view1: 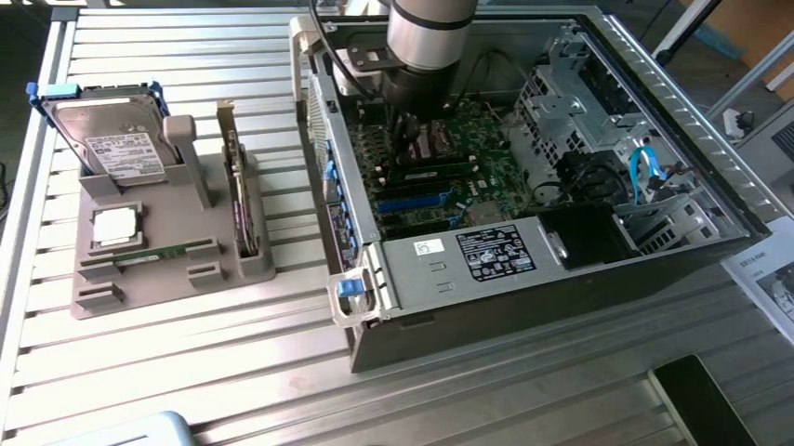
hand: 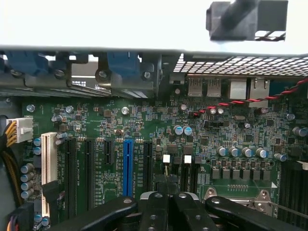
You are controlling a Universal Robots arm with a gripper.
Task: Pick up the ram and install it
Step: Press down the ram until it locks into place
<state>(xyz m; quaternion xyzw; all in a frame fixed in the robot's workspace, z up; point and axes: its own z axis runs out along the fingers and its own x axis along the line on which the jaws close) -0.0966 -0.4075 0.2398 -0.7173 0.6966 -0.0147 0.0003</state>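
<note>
Exterior view: the arm (view1: pixel 429 37) reaches down into an open PC case (view1: pixel 645 84) that lies on its side on a slatted metal bench (view1: pixel 186 353). The gripper is low over the green motherboard (view1: pixel 466 172), near the case's back wall, and the arm hides most of it here. On the exterior view's left stands a grey holder (view1: pixel 149 255) with a hard drive (view1: pixel 118 144) upright at its far end, a square silver chip (view1: pixel 114 226) lying flat in the middle, and a tall card (view1: pixel 236 186) standing on edge along its right side. 1 ram (view1: pixel 167 252) stands on its long edge in a slot of that holder, just in front of the chip, well apart from the gripper.

In the wrist view the gripper (hand: pixel 166 185) has its 2 black fingers (hand: pixel 155 204) pressed together, with nothing visible between them. Their tips sit just above the board, between the blue slot (hand: pixel 128 166) and the dark slots beside it. A white slot (hand: pixel 48 166) stands farther along the board, and a red and black cable (hand: pixel 250 99) runs near the rear ports (hand: pixel 226 86).
</note>
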